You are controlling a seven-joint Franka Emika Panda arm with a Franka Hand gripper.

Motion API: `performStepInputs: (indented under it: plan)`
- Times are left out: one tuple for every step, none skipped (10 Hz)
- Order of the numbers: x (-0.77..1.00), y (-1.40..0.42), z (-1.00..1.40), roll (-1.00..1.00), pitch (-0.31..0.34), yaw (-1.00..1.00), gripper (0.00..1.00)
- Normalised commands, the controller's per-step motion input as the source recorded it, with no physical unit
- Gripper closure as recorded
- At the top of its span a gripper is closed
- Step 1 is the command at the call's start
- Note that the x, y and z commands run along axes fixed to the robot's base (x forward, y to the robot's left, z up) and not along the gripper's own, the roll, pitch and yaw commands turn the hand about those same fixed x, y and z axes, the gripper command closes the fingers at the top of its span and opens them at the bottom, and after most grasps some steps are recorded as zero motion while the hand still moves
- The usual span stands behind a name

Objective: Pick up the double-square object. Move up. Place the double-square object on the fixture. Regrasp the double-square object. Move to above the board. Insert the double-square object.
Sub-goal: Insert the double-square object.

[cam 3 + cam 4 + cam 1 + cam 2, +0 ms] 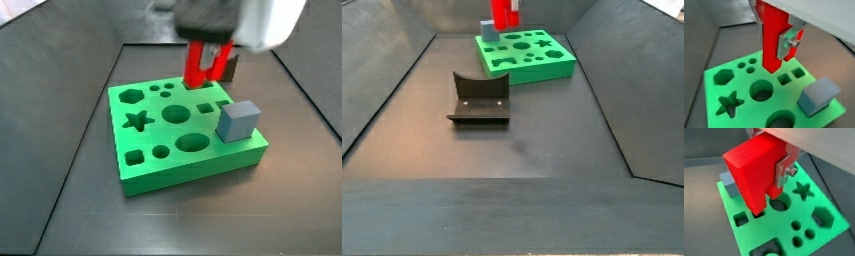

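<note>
The pincer (784, 35) is gripping the double-square object (773, 42) upright, hovering over the board (724, 92) near its double-square slot. A slight misalignment could jam the tip on the slot's edge.

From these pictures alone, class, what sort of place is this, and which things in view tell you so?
Probably a robot test bench rather than a home or workshop: a bare dark-walled bin holding a green board of shaped cut-outs and a dark fixture, with the gripper above the board, holding the red double-square object.
</note>
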Motion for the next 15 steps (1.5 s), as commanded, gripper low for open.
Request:
performStepInputs:
  plan:
    - [0.00, 0.00, -0.67, 0.00, -0.017, -1.00, 1.00]
    - [0.04, 0.03, -0.01, -0.06, -0.007, -0.12, 1.00]
    - [0.09, 0.00, -0.01, 0.00, 0.000, -0.03, 1.00]
    - [0.44, 0.05, -0.41, 0.01, -0.026, -0.39, 1.00]
    - [0.42, 0.09, -0.46, 0.00, -0.067, -0.40, 1.00]
    - [0.22, 0.06, -0.40, 0.00, -0.036, -0.29, 1.00]
    - [0.00, 0.00, 0.00, -0.01, 0.000, 0.00, 1.00]
    - [0.05, 0.00, -0.30, 0.00, -0.027, -0.11, 1.00]
    - [0.20, 0.00, -0.43, 0.00, -0.063, -0.21, 1.00]
    - [0.29, 0.00, -0.46, 0.00, -0.067, -0.29, 1.00]
    - [0.32, 0.00, -0.34, 0.00, -0.036, -0.28, 1.00]
    - [0.01, 0.00, -0.07, 0.00, -0.013, -0.03, 1.00]
    - [0.17, 0.00, -0.28, 0.00, -0.030, -0.09, 1.00]
    - [0.09, 0.00, -0.40, 0.00, -0.046, -0.08, 1.00]
    - [0.00, 0.00, -0.62, 0.04, -0.066, -0.10, 1.00]
